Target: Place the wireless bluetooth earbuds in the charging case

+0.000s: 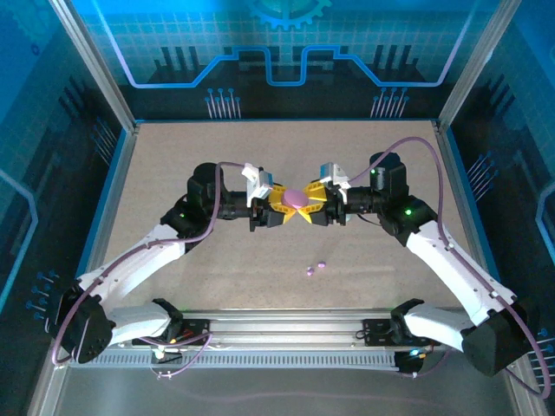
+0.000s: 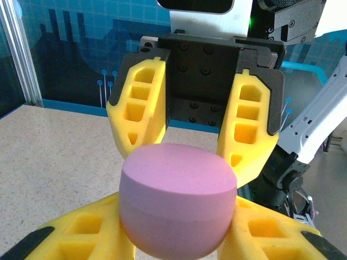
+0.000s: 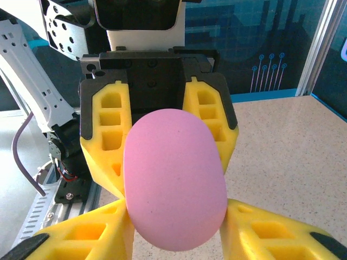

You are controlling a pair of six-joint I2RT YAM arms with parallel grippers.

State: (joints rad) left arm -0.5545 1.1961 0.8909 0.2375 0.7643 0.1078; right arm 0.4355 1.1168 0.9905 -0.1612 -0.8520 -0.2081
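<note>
Your left gripper (image 2: 178, 222) is clenched on the charging case (image 2: 176, 203); in its wrist view the yellow fingers (image 2: 92, 230) lie against the case at 9 and 3 o'clock, with the flat top of the pink-lilac oval facing up and a seam running round its side; your right gripper (image 3: 173, 216) has its own yellow fingers (image 3: 271, 230) hard beside the same case on both flanks, but you cannot tell whether they press on it or merely stand alongside; from the top view the two grippers meet nose to nose over the middle of the table (image 1: 173, 173), the case between them and raised off the surface; your left arm rises from the 7 o'clock corner, bends at the elbow out toward 9 o'clock, and its wrist points to 3 o'clock; your right arm mirrors it, rising from the 5 o'clock corner, bending out toward 3 o'clock, wrist pointing to 9 o'clock; both forearms slant diagonally up and inward; two of the wireless bluetooth earbuds (image 1: 322, 263), tiny purple pieces, lie on the bare speckled table between 5 and 6 o'clock from the case, near each other but apart, and well clear of both grippers.
</note>
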